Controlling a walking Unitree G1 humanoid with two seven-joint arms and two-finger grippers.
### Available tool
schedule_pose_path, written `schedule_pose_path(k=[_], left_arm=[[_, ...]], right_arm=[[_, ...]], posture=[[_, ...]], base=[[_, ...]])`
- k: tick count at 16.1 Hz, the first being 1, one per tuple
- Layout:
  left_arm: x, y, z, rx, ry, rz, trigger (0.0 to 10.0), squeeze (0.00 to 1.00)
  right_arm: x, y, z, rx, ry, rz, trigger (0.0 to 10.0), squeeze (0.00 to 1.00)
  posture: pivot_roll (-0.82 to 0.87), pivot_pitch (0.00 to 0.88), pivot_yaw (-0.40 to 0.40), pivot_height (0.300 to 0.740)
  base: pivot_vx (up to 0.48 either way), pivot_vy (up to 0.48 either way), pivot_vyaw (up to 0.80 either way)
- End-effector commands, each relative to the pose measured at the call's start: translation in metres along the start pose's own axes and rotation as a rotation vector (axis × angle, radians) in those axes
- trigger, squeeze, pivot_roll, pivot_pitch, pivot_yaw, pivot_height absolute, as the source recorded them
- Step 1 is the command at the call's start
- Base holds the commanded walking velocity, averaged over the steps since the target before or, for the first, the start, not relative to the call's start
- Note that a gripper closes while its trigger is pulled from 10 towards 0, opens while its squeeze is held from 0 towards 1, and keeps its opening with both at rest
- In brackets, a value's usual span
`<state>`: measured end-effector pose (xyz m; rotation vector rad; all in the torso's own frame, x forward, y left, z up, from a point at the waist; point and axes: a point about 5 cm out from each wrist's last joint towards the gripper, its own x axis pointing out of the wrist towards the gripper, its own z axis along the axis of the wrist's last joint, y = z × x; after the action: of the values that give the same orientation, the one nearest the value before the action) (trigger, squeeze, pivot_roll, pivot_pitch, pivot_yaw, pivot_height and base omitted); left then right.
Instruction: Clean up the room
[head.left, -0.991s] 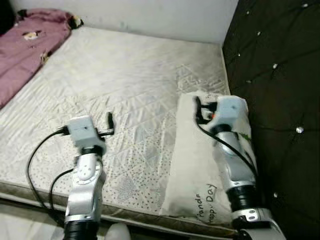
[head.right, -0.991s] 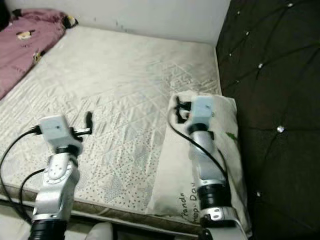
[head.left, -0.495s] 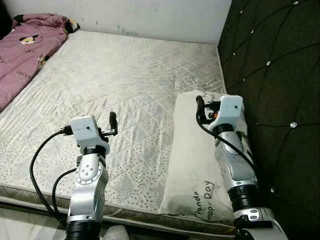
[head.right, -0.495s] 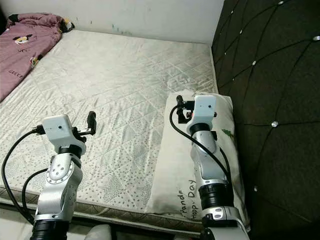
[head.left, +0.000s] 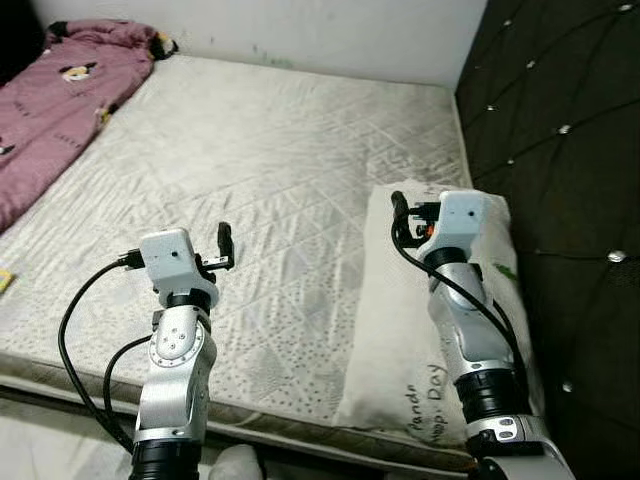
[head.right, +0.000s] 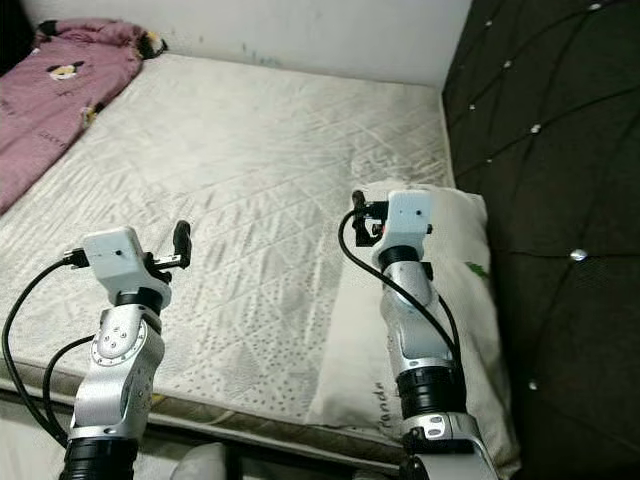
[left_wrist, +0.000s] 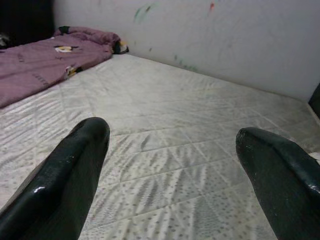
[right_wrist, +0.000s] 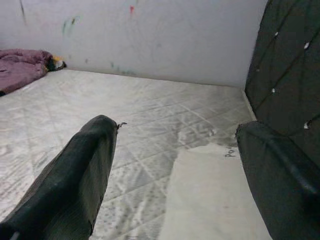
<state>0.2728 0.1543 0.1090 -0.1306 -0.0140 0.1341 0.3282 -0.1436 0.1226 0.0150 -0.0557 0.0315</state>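
Observation:
A white pillow (head.left: 385, 320) with printed writing lies along the right side of the quilted mattress (head.left: 270, 150), against the dark headboard. A crumpled pink blanket (head.left: 60, 110) with cartoon prints covers the far left part of the bed. My right gripper (right_wrist: 175, 127) is held open above the pillow's upper end, with nothing between its fingers. My left gripper (left_wrist: 172, 131) is open too, raised over the mattress near its front edge, holding nothing.
A dark tufted headboard (head.left: 560, 130) with shiny studs rises on the right. A white wall (head.left: 330, 30) with small paint marks runs behind the bed. A small yellow object (head.left: 4, 281) lies at the bed's left edge.
The whole picture has shifted because the camera moved. Both arms hold the same raised pose and both grippers stay open.

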Motion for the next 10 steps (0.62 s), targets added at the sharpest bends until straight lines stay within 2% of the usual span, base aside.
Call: schedule_pose_path(k=[1, 10], left_arm=[[0.0011, -0.0013, 0.0006, -0.005, 0.006, 0.000, 10.0, 0.00], [0.0027, -0.0021, 0.0005, 0.001, 0.009, 0.001, 10.0, 0.00]], right_arm=[[0.0022, -0.0016, 0.0041, 0.004, -0.011, -0.007, 10.0, 0.00], [0.0039, -0.0016, 0.0051, 0.003, -0.016, -0.010, 10.0, 0.00]], posture=[[-0.02, 0.000, -0.023, 0.740], [-0.02, 0.000, -0.021, 0.740]], base=[[0.000, 0.480, 0.00], [0.000, 0.480, 0.00]])
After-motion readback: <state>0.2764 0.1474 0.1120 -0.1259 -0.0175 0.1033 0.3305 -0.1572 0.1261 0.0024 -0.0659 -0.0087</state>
